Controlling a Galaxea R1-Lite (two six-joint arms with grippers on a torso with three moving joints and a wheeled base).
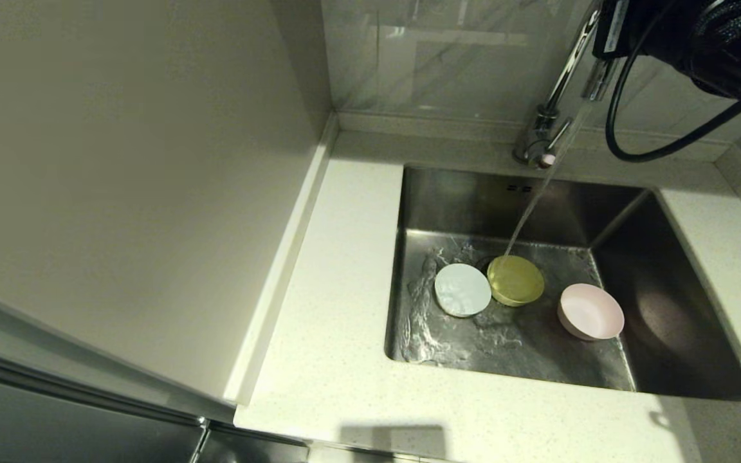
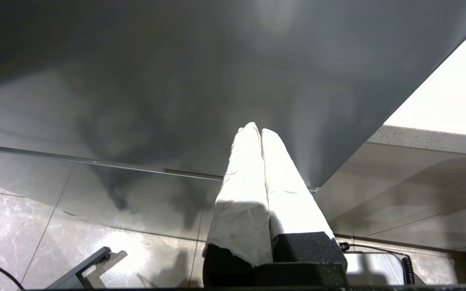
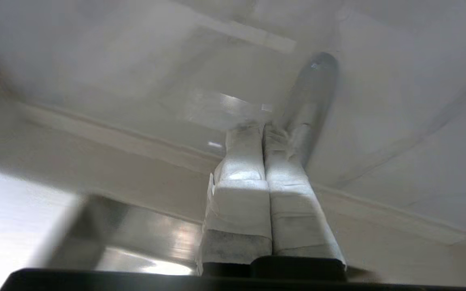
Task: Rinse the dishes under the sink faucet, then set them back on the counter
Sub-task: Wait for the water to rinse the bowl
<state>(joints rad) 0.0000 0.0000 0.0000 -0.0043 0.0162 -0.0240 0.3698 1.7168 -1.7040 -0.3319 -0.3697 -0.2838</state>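
The right gripper (image 3: 263,131) has its two white-wrapped fingers pressed together, holding nothing, high by the faucet (image 3: 312,101) above the back edge of the sink; in the head view only the dark arm and its looping black cable (image 1: 660,151) show at the upper right. The left gripper (image 2: 257,131) is parked low beside a dark cabinet front, off the counter, its fingers also pressed together and empty.

The white speckled counter (image 1: 338,360) runs along the near edge and the left side of the sink (image 1: 673,328). All three bowls sit on the sink floor, spread from left to right. The white bowl (image 1: 462,290) is nearest the left wall, with water pooled and rippling around it. The yellow-green bowl (image 1: 516,280) touches it on the right and sits slightly farther back. The pink bowl (image 1: 590,312) stands apart from them, at the right side of the floor.

A stream of water (image 1: 538,199) falls from the spout onto the back rim of the yellow-green bowl. The faucet's base stands on the counter behind the sink's back edge.
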